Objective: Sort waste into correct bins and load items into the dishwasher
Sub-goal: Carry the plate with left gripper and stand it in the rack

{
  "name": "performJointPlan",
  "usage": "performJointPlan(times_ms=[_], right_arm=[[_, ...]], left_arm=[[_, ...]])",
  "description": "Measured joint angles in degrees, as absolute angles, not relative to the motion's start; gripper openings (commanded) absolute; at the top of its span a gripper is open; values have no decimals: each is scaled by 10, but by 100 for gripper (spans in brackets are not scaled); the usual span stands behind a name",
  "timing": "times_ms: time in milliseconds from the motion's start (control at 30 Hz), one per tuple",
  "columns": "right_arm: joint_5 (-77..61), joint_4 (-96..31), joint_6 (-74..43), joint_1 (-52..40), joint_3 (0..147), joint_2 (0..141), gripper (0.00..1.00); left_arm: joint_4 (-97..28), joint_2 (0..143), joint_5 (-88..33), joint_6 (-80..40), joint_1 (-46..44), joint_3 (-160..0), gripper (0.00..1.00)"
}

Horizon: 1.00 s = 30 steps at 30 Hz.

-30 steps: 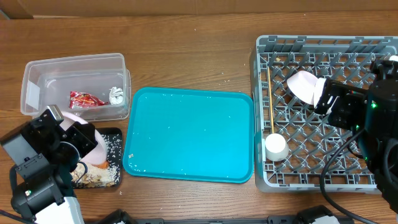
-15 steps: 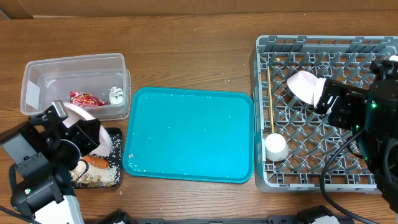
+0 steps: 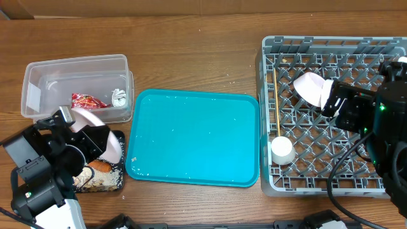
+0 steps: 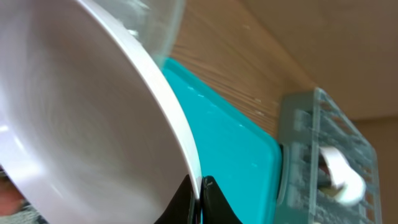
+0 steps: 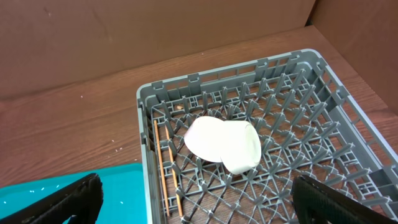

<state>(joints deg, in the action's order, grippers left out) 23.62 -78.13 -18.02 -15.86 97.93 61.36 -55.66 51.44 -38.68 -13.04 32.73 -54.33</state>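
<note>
Step in hand, by the look: tipping leftovers from bowl (image 4: 81,112) into black tray (image 3: 121,183), near left. Left gripper (image 4: 199,202) pinched tight on bowl rim, bowl tilted on edge above food scraps (image 3: 96,175) and carrot (image 3: 97,164). Right gripper (image 5: 196,183) spread wide, holding nothing, over dish rack (image 3: 381,44) at right. Loaded in rack: second bowl (image 3: 310,86) on its side, cup (image 3: 282,151), chopsticks (image 3: 277,102). Wrapper (image 3: 86,100) and tissue (image 3: 118,97) in clear tub (image 3: 38,73). Next, probably: carry bowl right across teal tray (image 3: 191,137), clear rack wall, seat between pegs. Surface: wooden table (image 3: 191,57), stray rice grains on teal tray. Brown board wall behind.
</note>
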Motion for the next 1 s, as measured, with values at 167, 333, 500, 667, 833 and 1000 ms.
performJointPlan(times_ms=[167, 333, 500, 667, 833, 1000], right_arm=[[236, -781, -180, -158, 979, 614, 100], [236, -781, -180, -158, 979, 614, 100], [236, -781, -181, -159, 979, 614, 100], [236, -781, -180, -159, 979, 614, 100], [236, -781, -180, -158, 979, 614, 100], [236, -781, -180, -159, 979, 614, 100]], left_arm=[[-480, 515, -423, -162, 326, -541, 4], [-253, 526, -574, -193, 316, -538, 4], [46, 582, -670, -306, 238, -537, 4], [344, 684, -706, -427, 97, -539, 4], [480, 806, -697, -519, -27, -539, 4], [608, 938, -670, -590, -142, -540, 4]])
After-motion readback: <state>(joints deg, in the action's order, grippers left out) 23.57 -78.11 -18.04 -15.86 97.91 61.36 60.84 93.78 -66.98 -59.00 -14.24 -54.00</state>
